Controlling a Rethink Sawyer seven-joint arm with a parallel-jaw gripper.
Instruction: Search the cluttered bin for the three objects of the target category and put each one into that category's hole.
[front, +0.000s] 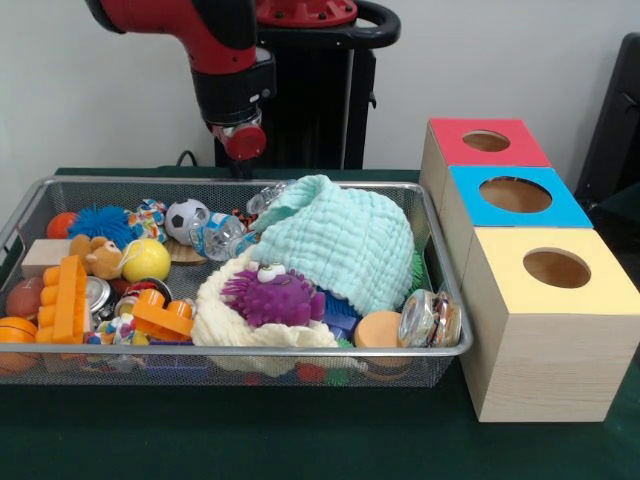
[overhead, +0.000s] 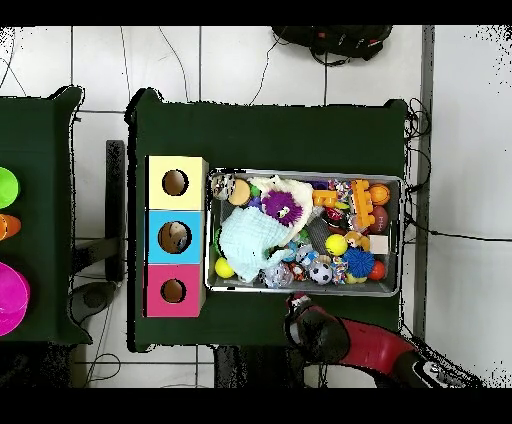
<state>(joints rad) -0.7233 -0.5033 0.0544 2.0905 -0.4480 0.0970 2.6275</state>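
The silver wire-mesh bin (front: 250, 351) sits on the green table, also in the overhead view (overhead: 300, 292). It holds a mint cloth (front: 345, 240), a purple spiky toy (front: 272, 296) on a cream cloth (front: 225, 320), a yellow ball (front: 147, 260), a small soccer ball (front: 185, 218), a blue spiky ball (front: 102, 222), orange bricks (front: 68, 298), a small teddy (front: 100, 257), a crushed clear bottle (front: 225, 238) and a glass jar (front: 430, 320). My gripper (front: 240, 158) hangs just behind the bin's far rim, above the table; in the overhead view the arm's end (overhead: 312, 322) lies outside the bin.
Three wooden boxes with round holes stand beside the bin: red top (front: 487, 142), blue top (front: 515, 195), yellow top (front: 556, 268). In the overhead view a second green table (overhead: 40, 200) at the left carries green, orange and magenta things. Cables lie on the floor.
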